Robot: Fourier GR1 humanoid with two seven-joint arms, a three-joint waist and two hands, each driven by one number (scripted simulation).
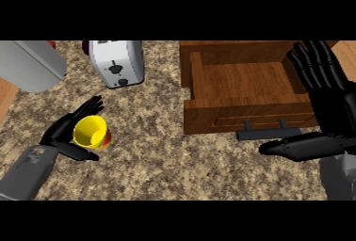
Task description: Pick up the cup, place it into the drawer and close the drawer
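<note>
Over at the far left a grey rounded appliance (29, 63) sits cut off by the edge, so I can't say what it is. Just below it the robot's left hand (66, 132) is open around the yellow cup (92, 132), fingers running up the cup's far side and the thumb coming under its near side. The cup is upright and its open mouth faces up toward us, with a patch of red and orange showing on its outer wall. It rests on the speckled tabletop (153, 164).

I'd guess the cup is light and rigid, with a smooth wall that might slip, so a grip round the middle of the body looks sensible. No handle shows; it may be hidden behind the hand.

Next comes a white toaster (117, 63), well apart from the cup. To the right stands the wooden drawer (240, 77), pulled open, with nothing showing on its floor and its dark handle (268, 133) at the front. Its back corner is covered by the right hand (316, 70), which is released, fingers straight and spread over the drawer's right side, thumb lying near the handle. The forearm behind it runs out of view.
</note>
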